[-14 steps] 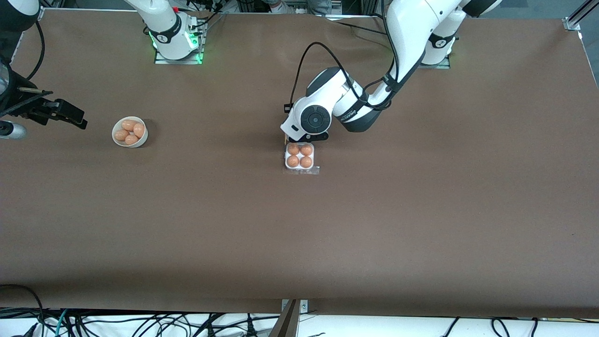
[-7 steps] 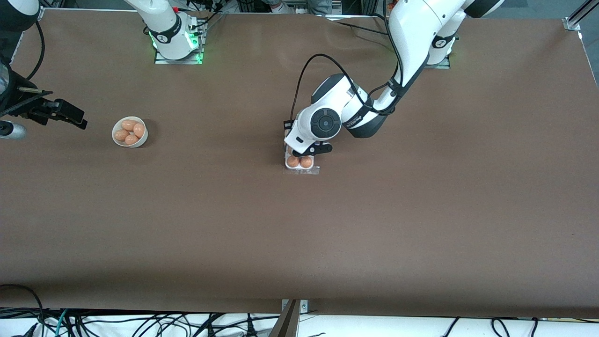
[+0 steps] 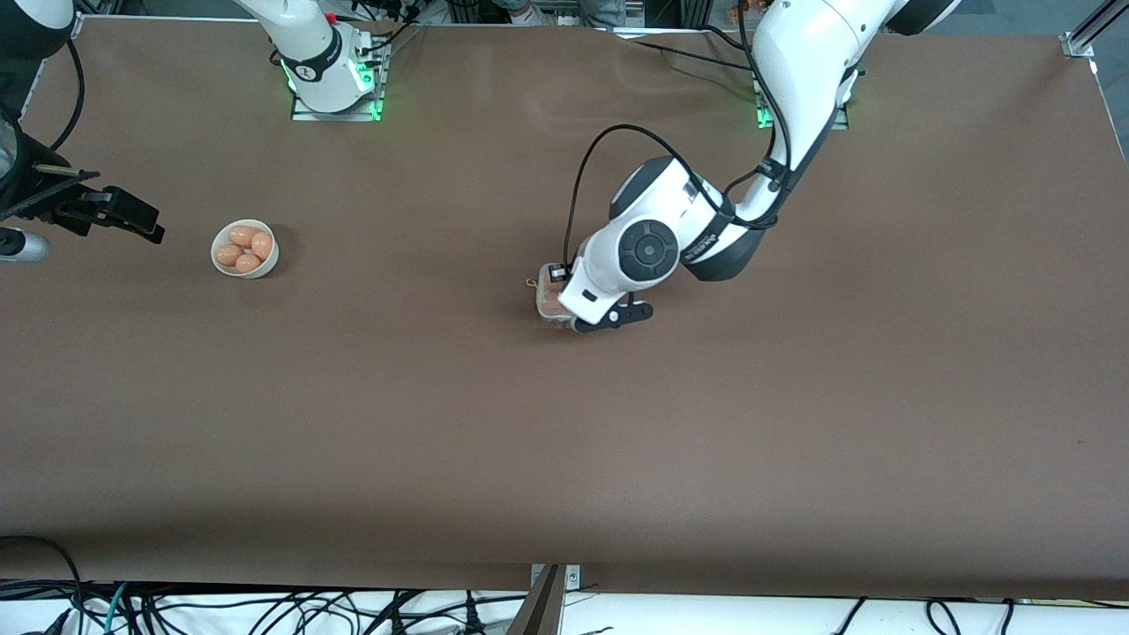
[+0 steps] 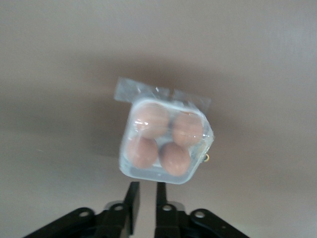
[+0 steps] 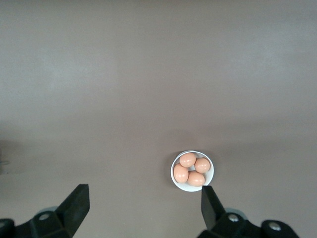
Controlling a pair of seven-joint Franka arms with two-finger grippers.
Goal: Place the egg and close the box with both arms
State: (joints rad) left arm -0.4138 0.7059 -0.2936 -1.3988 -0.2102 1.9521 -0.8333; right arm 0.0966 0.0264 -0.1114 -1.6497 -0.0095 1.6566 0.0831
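A: Jaws? The left gripper point(image 4: 145, 196) is seen nearly closed, only a narrow slit between the fingers point(image 4: 132, 197), nothing held. The right gripper point(image 5: 143, 203) is spread wide, also holding nothing.

B: Box?

A: The box point(image 4: 165, 140) is set on the brown table point(image 3: 564, 423) around the middle, its clear lid folded down over the tray. Four orange-brown eggs are seen through the lid, one per cell; the egg point(image 4: 151, 120) of the task cannot be told apart from the other three. In the front view the box point(image 3: 549, 302) is mostly covered by the left arm's wrist.

B: Left gripper's place?

A: Over the box, the fingertips just off the box's edge in the left wrist view. Contact cannot be told.

B: Anything else?

A: A white bowl point(image 3: 245, 249) with four more eggs is found well apart from the box, toward the right arm's end of the table. The right gripper point(image 3: 110, 212) is held up near that end, beside the bowl, and the right arm waits there.
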